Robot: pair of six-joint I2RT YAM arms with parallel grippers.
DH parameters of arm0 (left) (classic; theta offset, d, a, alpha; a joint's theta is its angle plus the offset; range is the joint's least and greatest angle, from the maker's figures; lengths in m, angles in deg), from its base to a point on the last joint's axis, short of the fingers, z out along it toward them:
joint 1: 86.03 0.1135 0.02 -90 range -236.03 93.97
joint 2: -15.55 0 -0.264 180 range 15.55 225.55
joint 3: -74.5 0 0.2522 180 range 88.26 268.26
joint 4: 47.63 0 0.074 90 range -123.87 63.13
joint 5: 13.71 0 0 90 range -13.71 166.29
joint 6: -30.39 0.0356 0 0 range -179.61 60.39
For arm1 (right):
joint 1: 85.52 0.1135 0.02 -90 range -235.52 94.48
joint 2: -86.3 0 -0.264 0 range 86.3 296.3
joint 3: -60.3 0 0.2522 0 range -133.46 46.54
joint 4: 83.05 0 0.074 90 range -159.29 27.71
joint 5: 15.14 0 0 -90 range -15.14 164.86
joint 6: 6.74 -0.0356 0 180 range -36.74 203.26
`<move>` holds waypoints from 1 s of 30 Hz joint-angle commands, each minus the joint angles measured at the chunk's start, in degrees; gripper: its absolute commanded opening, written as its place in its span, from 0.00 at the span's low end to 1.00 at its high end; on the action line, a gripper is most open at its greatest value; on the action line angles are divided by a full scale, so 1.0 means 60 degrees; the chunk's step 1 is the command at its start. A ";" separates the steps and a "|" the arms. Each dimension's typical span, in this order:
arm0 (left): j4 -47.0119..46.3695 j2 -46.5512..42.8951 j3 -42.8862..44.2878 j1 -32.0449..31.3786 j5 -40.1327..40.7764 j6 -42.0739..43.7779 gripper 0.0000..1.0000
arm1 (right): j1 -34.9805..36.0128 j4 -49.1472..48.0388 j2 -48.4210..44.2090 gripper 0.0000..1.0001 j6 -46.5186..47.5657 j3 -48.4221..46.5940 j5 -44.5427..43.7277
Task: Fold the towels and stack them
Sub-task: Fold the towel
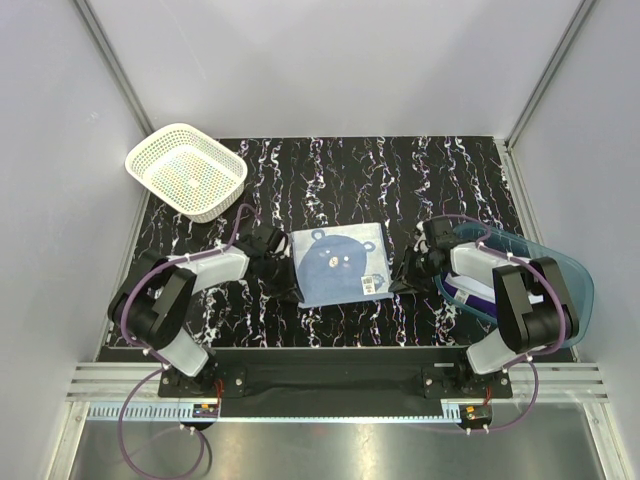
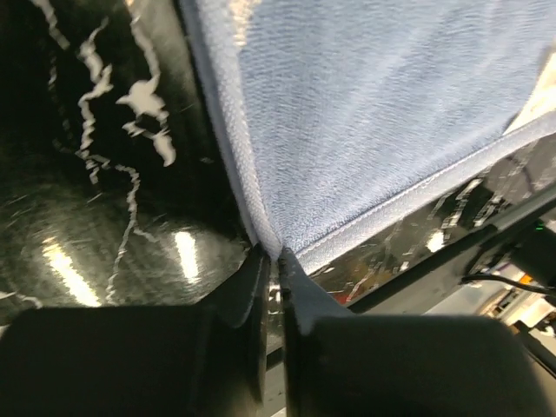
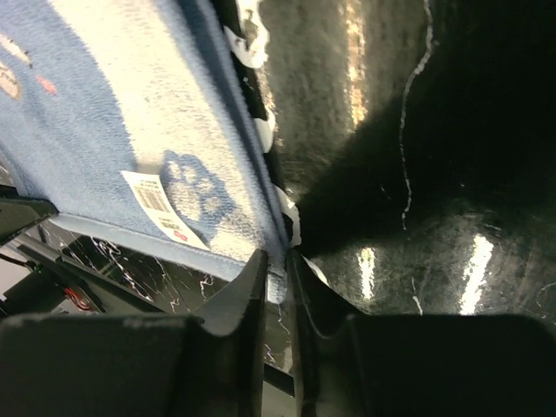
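Observation:
The light blue towel [image 1: 340,265] with the bear-face print lies spread on the black marbled table between the arms. My left gripper [image 1: 290,290] is shut on its near left corner; the left wrist view shows the cloth [image 2: 382,113] pinched between the jaws [image 2: 274,261]. My right gripper [image 1: 398,280] is shut on its near right corner; the right wrist view shows the towel [image 3: 130,130] with its label [image 3: 156,204] held at the jaws [image 3: 282,269]. A purple towel [image 1: 482,292] and a white towel [image 1: 462,288] lie in the blue tub, partly hidden by my right arm.
A white lattice basket [image 1: 186,170] stands at the far left of the table. The translucent blue tub [image 1: 565,275] sits at the right edge under my right arm. Grey walls enclose the table on three sides.

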 commanded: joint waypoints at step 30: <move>0.0878 -0.0763 0.0532 0.0026 0.0191 0.0369 0.38 | 0.1082 0.0329 -0.0340 0.14 -0.0295 -0.0043 -0.1389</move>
